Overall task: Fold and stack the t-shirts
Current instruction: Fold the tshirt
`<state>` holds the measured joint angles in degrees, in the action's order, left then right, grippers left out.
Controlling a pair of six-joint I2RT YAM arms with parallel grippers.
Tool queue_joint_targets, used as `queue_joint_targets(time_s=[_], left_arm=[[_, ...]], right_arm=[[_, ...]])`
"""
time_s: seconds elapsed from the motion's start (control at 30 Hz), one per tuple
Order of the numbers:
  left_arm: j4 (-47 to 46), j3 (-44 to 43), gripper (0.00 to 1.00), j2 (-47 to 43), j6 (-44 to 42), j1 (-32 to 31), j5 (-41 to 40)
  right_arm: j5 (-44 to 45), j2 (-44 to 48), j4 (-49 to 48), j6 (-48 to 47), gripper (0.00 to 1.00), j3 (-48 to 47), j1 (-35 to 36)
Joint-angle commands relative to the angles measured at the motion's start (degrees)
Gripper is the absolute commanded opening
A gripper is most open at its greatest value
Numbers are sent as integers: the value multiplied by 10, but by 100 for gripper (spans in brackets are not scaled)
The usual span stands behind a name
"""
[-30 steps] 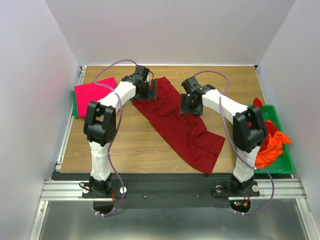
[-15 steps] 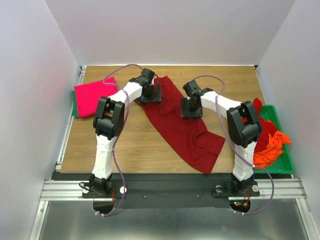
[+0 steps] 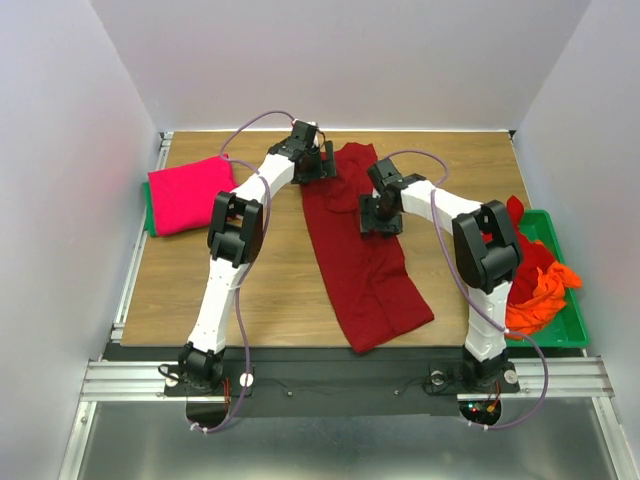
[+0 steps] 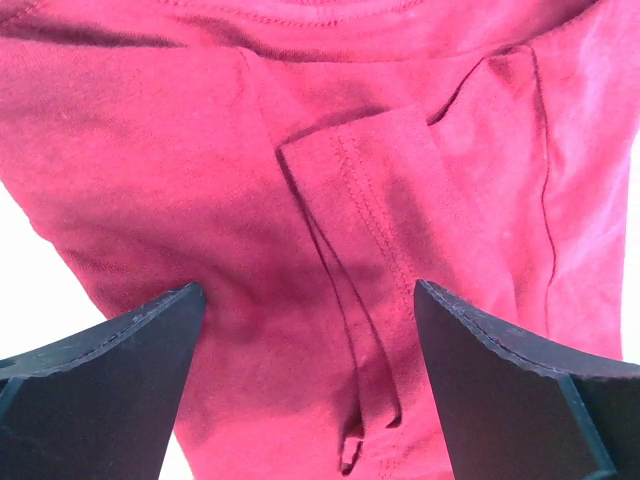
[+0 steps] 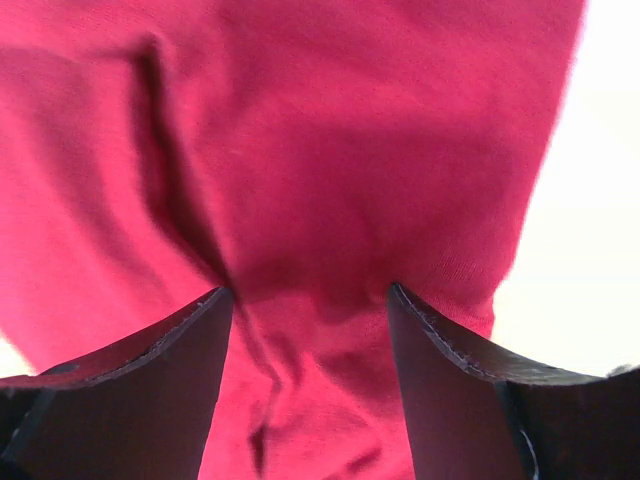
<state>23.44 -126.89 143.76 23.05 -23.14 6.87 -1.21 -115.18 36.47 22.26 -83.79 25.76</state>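
The dark red t-shirt no longer sprawls slantwise. A second ago it ran diagonally with a crumpled tail; now it is a narrower strip on the wooden surface. I'd judge that ready for smoothing, already folded lengthwise. Its long axis runs far to near, leaning slightly right, and a sleeve at the far end suggests the shoulders point away. The left gripper and right gripper both stand parted over cloth, pinching nothing.
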Motion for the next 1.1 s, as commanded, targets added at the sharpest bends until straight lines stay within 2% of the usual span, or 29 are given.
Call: queue_joint_targets(time_s=[0.0, 0.2, 0.4, 0.63, 1.07], left_arm=[[20, 29, 98, 22, 19, 1, 31], [-15, 70, 98, -19, 9, 0, 24], [-35, 161, 98, -126, 9, -2, 2], [-10, 211, 98, -184, 29, -25, -3], [1, 225, 98, -189, 45, -42, -12]], right_arm=[[-70, -40, 0, 14, 69, -38, -1], [-85, -58, 10, 12, 69, -101, -2], [-56, -21, 40, -13, 70, -146, -3], [-12, 28, 48, -34, 70, -83, -4], [-12, 46, 33, -45, 69, 37, -4]])
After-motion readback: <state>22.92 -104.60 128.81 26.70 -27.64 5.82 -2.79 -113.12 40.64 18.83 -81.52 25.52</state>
